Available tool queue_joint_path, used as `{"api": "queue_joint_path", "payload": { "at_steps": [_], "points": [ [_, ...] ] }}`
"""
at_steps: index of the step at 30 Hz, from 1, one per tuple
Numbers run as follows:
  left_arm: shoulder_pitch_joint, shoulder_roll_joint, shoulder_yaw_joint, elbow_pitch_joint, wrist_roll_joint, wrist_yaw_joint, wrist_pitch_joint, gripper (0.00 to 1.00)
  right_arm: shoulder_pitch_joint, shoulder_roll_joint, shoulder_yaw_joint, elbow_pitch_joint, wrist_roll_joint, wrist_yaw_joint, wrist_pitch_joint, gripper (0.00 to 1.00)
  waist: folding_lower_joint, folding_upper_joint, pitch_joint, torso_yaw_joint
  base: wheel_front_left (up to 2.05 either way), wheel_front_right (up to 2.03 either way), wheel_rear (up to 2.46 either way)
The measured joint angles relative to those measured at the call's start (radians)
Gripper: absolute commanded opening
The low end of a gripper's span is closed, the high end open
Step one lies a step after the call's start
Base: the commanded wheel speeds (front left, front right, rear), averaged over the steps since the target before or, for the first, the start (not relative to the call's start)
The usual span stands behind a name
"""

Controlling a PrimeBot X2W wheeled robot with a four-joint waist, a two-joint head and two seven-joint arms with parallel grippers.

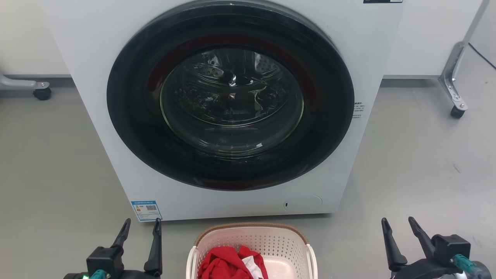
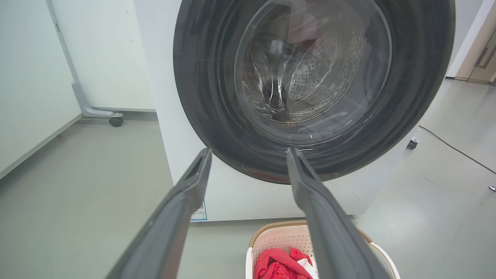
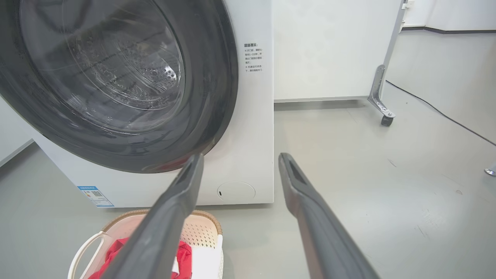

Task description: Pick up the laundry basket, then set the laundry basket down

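Flanking laundry basket [image 1: 252,237]: end effectors [image 1: 142,221] [image 1: 397,219] spread, empty

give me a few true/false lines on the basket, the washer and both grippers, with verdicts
1. The washer door is shut. True.
2. The left gripper grips a basket handle. False: it is open, off to the left of the laundry basket, touching nothing.
3. A red garment lies in the laundry basket. True.
4. The laundry basket stands to the right of the washer. False: it stands in front of it, below the door.
5. The right gripper is open and holds nothing. True.
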State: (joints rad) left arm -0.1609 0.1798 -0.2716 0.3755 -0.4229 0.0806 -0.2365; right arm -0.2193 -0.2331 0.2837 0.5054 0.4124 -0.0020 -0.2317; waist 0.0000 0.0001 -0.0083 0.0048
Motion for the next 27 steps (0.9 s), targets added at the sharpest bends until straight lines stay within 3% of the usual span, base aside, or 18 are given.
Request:
{"api": "queue_joint_path", "payload": {
  "at_steps": [5, 27],
  "points": [
    [-0.002, 0.0, -0.009, 0.01, 0.061, 0.009, -0.013, 1.0, -0.016, -0.002, 0.016, 0.014, -0.058, -0.007, -0.017, 1.0, 0.0, 0.0, 0.0, 0.0, 0.0, 0.0, 0.0],
    [-0.006, -0.018, -0.001, 0.04, 0.062, 0.01, -0.013, 1.0, -0.018, -0.002, -0.003, 0.026, -0.078, -0.005, -0.017, 1.0, 0.0, 0.0, 0.007, 0.001, 0.0, 0.0, 0.0]
  ]
}}
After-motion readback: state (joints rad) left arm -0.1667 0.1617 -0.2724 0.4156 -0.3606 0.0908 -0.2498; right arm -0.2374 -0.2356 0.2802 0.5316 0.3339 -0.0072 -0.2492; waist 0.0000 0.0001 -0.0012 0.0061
